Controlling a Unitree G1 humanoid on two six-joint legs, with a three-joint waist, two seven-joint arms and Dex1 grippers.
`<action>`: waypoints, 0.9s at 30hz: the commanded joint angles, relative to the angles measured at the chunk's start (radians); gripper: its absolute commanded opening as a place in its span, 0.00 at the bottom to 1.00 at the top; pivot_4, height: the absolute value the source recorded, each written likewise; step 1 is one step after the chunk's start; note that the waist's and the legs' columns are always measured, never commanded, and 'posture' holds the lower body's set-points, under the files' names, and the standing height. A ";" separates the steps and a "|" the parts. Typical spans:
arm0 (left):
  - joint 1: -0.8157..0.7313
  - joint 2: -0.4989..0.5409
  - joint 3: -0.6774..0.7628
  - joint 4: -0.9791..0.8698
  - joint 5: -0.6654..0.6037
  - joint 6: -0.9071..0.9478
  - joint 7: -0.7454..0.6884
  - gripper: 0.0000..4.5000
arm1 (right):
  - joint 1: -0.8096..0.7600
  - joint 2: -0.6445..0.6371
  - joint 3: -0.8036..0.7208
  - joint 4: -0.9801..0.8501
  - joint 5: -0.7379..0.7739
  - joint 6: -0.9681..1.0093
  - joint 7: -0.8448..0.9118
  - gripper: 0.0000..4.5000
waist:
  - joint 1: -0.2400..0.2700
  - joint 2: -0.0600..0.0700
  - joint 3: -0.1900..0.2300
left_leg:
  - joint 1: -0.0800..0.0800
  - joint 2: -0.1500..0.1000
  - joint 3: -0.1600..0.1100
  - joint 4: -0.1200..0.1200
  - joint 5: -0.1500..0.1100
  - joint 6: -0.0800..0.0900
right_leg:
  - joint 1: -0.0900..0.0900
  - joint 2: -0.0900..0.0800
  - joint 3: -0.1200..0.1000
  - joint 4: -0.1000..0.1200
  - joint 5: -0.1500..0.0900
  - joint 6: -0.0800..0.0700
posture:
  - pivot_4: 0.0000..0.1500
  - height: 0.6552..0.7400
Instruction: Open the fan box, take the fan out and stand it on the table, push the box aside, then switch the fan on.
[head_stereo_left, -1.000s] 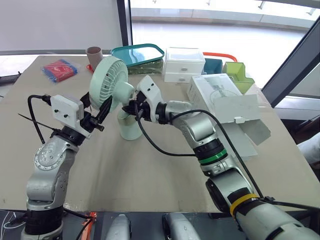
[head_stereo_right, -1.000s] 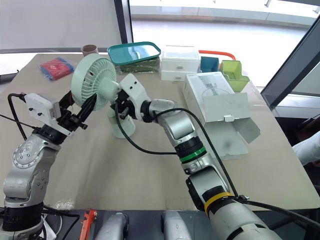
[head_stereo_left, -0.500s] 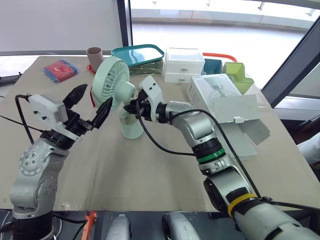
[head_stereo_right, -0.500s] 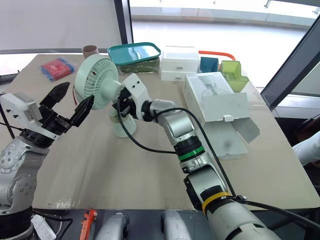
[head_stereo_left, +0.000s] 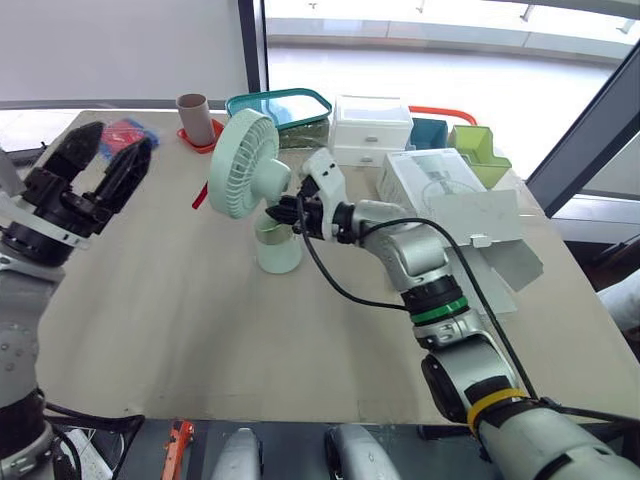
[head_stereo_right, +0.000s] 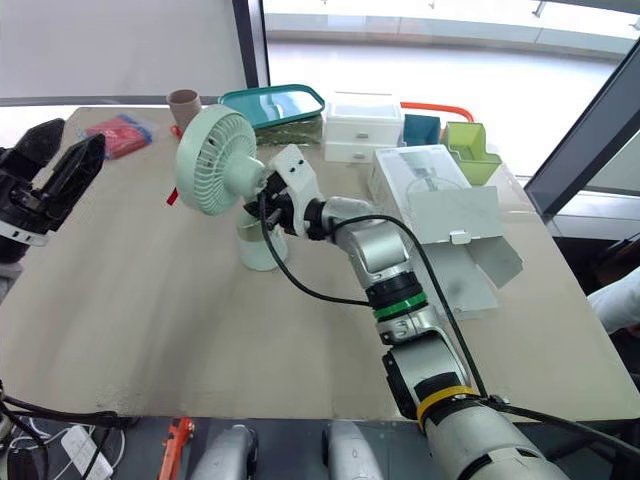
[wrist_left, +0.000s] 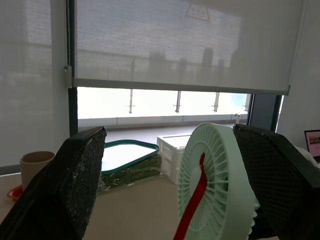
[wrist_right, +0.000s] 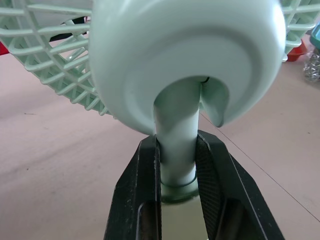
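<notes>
Left pincer (head_stereo_left: 113, 143), spread, now back from fan (head_stereo_left: 243, 165); right pincer (wrist_right: 177, 150) tight on stem (wrist_right: 176, 125), base (head_stereo_left: 278, 258) partly hidden.

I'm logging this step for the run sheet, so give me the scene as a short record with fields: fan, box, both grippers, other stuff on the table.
fan: upright on the table, grille turned toward the left gripper, red ribbon on the grille
right gripper: fingers shut on the fan's neck
left gripper: open, raised at the left, apart from the fan
box: open, lying at the table's right side
far edge: cup, teal tray, white drawer unit, green bin
fan running: cannot tell
</notes>
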 joint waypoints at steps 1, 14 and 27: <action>0.026 0.051 0.049 0.090 0.021 -0.021 -0.095 0.55 | 0.061 -0.079 -0.070 -0.208 0.084 0.016 0.065 0.09 | 0.000 0.000 0.000 | 0.000 0.000 0.000 0.000 0.000 0.000 | 0.000 0.000 0.000 0.000 0.000 0.000 | 1.00 1.00; 0.259 0.096 -0.076 0.108 0.067 0.029 -0.408 0.03 | 0.254 -0.163 -0.117 -0.576 0.326 0.186 0.156 0.09 | -0.008 0.001 0.001 | -0.001 0.001 0.000 -0.001 0.000 0.000 | -0.002 0.000 0.000 0.000 -0.001 -0.001 | 1.00 1.00; 0.329 0.008 -0.301 0.068 0.221 -0.078 -0.515 0.03 | 0.386 -0.185 0.008 -0.602 0.264 0.096 0.155 0.09 | -0.008 0.001 0.001 | 0.000 0.001 0.000 -0.001 0.000 0.000 | -0.001 0.001 0.000 0.001 -0.001 -0.001 | 1.00 1.00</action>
